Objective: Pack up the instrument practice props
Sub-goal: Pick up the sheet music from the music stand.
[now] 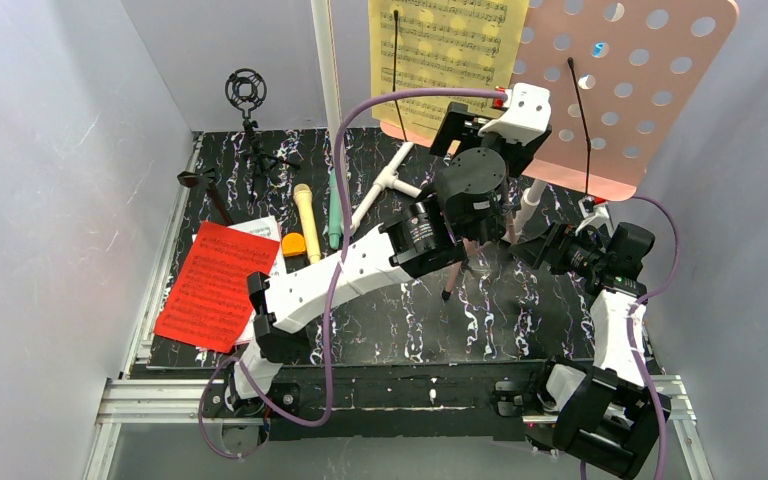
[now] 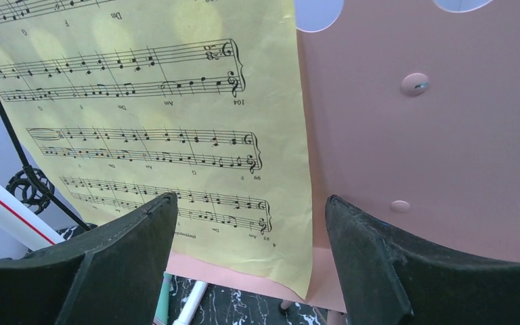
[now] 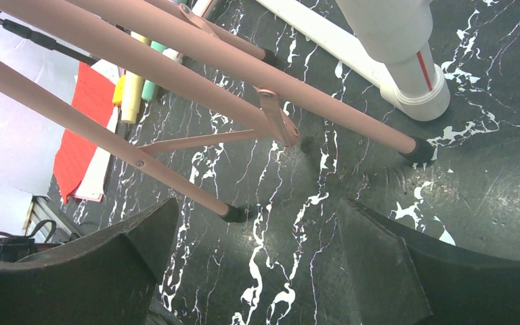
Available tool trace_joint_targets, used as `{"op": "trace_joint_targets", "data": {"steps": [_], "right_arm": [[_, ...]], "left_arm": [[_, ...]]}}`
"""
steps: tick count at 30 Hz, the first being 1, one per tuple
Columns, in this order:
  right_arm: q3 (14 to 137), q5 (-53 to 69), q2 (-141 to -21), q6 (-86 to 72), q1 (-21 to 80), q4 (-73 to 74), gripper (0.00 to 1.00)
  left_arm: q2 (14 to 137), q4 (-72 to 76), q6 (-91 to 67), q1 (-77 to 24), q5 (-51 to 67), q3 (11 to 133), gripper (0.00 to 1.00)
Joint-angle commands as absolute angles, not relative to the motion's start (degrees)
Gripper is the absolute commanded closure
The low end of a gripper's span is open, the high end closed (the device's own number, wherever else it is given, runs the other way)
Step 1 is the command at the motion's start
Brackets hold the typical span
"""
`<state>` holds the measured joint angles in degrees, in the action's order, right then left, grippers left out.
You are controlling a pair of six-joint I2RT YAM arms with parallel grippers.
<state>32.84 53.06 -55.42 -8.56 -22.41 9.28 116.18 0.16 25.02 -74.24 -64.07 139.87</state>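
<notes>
Left hand (image 2: 250, 203), spread at the edge of the yellow sheet (image 2: 142, 101), may crease it or rock the stand (image 2: 413, 149); right hand (image 3: 258, 206) spread too.

Red folder (image 1: 210, 290), yellow microphone (image 1: 306, 222) and green microphone (image 1: 334, 210) lie on the black marbled worktop (image 1: 410, 320), left of the left end effector (image 2: 250, 198).

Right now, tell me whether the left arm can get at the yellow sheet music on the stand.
Probably yes. The left end effector is open and faces the lower edge of the yellow sheet music on the pink music stand; nothing lies between them.
</notes>
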Motion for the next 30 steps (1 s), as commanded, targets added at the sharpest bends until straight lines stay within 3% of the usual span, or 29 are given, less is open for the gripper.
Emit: {"op": "trace_joint_targets", "data": {"steps": [1, 17, 28, 30], "right_arm": [[32.6, 54.3, -54.5, -7.1, -22.2, 8.0, 0.03], [32.6, 54.5, -54.4, -6.9, -22.2, 8.2, 0.03], [32.5, 54.6, -53.8, -6.7, -22.2, 8.3, 0.03], [32.6, 54.6, -53.7, -6.6, -22.2, 8.4, 0.03]], "left_arm": [[114.5, 0.3, 22.1, -73.4, -65.1, 139.6, 0.23], [111.6, 1.7, 22.4, -72.5, -64.6, 135.2, 0.47], [107.6, -1.5, 19.2, -72.5, -60.1, 132.7, 0.99], [105.5, -3.3, 16.8, -72.5, -57.7, 131.1, 1.0]]}}
